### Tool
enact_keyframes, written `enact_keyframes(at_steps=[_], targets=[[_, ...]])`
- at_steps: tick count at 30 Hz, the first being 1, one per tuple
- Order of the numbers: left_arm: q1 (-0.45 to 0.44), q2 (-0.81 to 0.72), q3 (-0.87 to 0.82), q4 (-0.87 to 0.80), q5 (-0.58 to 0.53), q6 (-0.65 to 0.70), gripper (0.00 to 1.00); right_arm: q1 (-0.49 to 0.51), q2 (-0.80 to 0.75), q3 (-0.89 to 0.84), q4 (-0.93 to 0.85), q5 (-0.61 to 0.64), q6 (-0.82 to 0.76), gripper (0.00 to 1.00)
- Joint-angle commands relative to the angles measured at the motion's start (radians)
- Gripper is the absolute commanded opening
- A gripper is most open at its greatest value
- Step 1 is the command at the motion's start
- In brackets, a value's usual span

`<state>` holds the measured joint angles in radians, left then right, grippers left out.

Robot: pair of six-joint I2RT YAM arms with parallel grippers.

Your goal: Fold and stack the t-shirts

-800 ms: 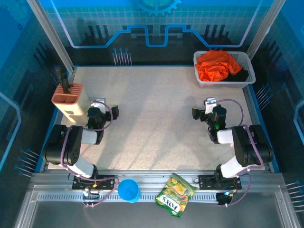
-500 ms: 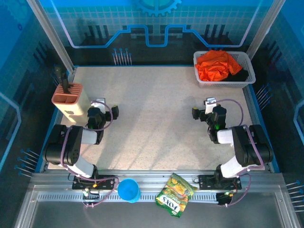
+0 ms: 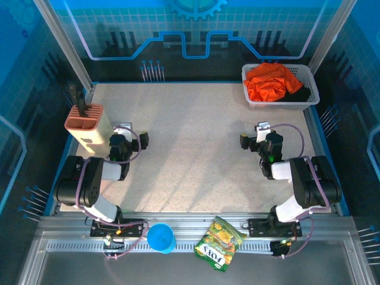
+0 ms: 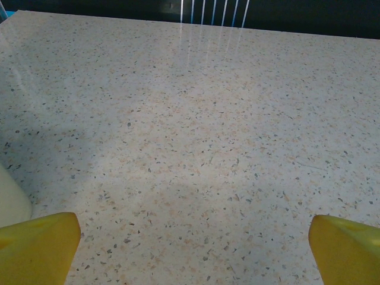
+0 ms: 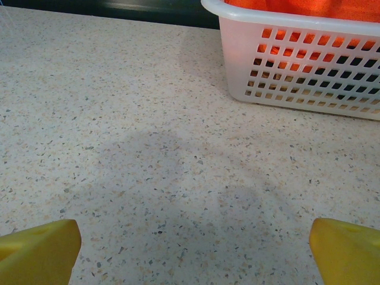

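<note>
In the far right corner of the speckled stone-look table point(image 3: 190, 160), a white perforated plastic basket point(image 3: 279, 105) holds two t-shirts: a crumpled bright orange cloth t-shirt point(image 3: 270, 83) heaped on top and a black cloth t-shirt point(image 3: 301, 92) tucked at the basket's right end. Both lie well apart from the fingers. The right gripper point(image 5: 193, 249) faces the basket's near wall, its yellow fingertips point(image 5: 347, 252) spread wide and holding nothing, with bare tabletop between them and the basket. The left gripper point(image 4: 193, 249) is low over the left side of the table, its yellow fingertips point(image 4: 35, 246) likewise spread wide on nothing, far from the shirts. One terracotta-and-cream knife block point(image 3: 86, 122) with dark handles stands just beside the left arm. On the metal rail at the near edge sit one blue plastic cup point(image 3: 160, 237) and one green-yellow snack bag point(image 3: 219, 243).
</note>
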<state>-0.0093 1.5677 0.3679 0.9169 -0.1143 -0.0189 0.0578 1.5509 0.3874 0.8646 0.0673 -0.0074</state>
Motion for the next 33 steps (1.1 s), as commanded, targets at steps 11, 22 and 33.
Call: enact_keyframes(at_steps=[11, 22, 33], targets=[[-0.004, -0.014, 0.017, 0.002, 0.019, 0.020, 0.99, -0.005, -0.009, 0.011, 0.027, -0.014, 0.006, 1.00], [-0.127, -0.273, 0.078, -0.282, -0.179, 0.093, 0.99, 0.038, -0.198, 0.028, -0.143, 0.151, 0.005, 1.00], [-0.169, -0.480, 0.508, -1.110, -0.228, -0.231, 0.99, -0.052, -0.013, 0.963, -1.207, 0.135, 0.102, 0.94]])
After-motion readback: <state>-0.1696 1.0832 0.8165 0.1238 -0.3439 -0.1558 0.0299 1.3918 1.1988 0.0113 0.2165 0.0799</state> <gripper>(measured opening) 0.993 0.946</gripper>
